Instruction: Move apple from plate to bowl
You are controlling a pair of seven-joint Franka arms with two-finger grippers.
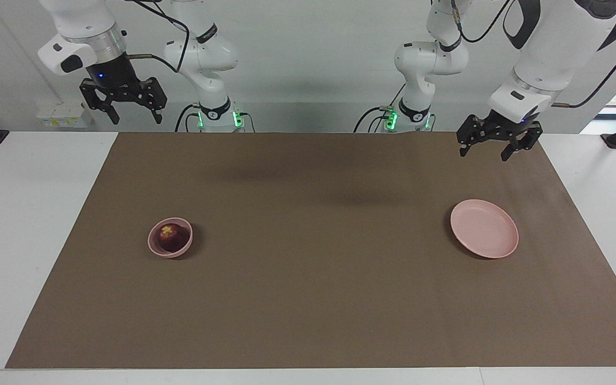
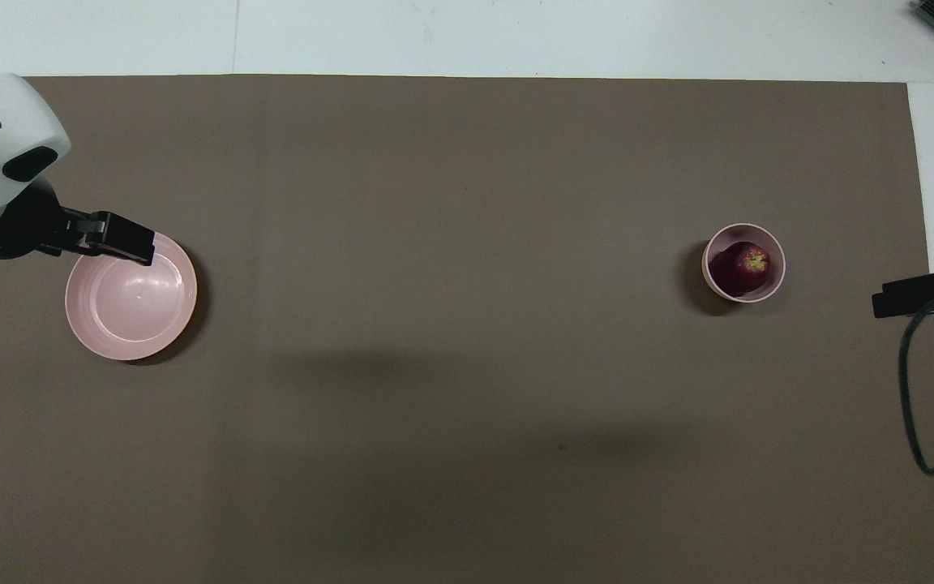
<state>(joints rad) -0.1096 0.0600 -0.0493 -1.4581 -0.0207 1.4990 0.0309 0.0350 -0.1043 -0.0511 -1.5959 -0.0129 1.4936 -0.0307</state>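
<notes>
While one dark red apple (image 1: 171, 236) is sitting inside the single small pink bowl (image 1: 153, 247), the one wide pink plate (image 1: 484, 228) is lying bare on the brown mat (image 1: 308, 299) toward the left arm's end of the worktop (image 1: 24, 214). The count is running to one apple, one bowl, one plate and two arms. The apple is resting low in the bowl with its yellowish stem patch facing up, and its top is sitting at about the level of the rim. The bowl is standing toward the right arm's end of the mat, well apart from the plate, and both dishes are lying at roughly the same nearness to the robots.

The left end effector (image 1: 498, 149) is hanging in the air over the mat, at the plate's end of the worktop, with its fingers spread wide and gripping nothing. In the overhead view its dark tip is overlapping the plate's rim, but the facing view is showing it raised clear of the plate and touching nothing. The right end effector (image 1: 125, 108) is hanging high over the mat at the bowl's end, also spread wide and carrying nothing, well apart from the bowl.
</notes>
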